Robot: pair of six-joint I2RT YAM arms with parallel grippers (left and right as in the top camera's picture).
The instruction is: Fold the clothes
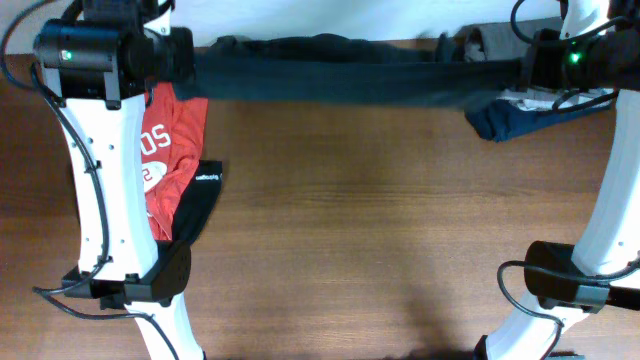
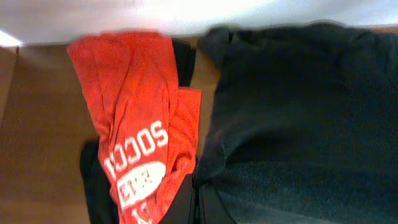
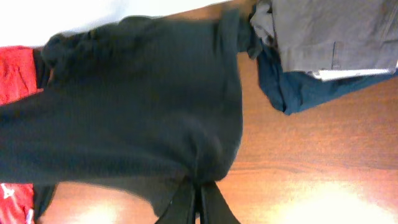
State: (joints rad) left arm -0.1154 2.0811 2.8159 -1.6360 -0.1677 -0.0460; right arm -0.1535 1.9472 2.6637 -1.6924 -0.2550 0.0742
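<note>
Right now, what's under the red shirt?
A black garment sticks out beneath the red shirt, white lettering on its edge. How far it extends underneath is covered by the shirt and the left arm.

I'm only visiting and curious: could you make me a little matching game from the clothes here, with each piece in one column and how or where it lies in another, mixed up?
Things:
1. black T-shirt
2. red shirt
3. grey garment
4. navy garment

States:
A. crumpled at the left, white print showing
B. partly under another garment at the right
C. pulled out wide from left to right
D. lying on top of another garment at the right

Pairs: 1-C, 2-A, 3-D, 4-B
</note>
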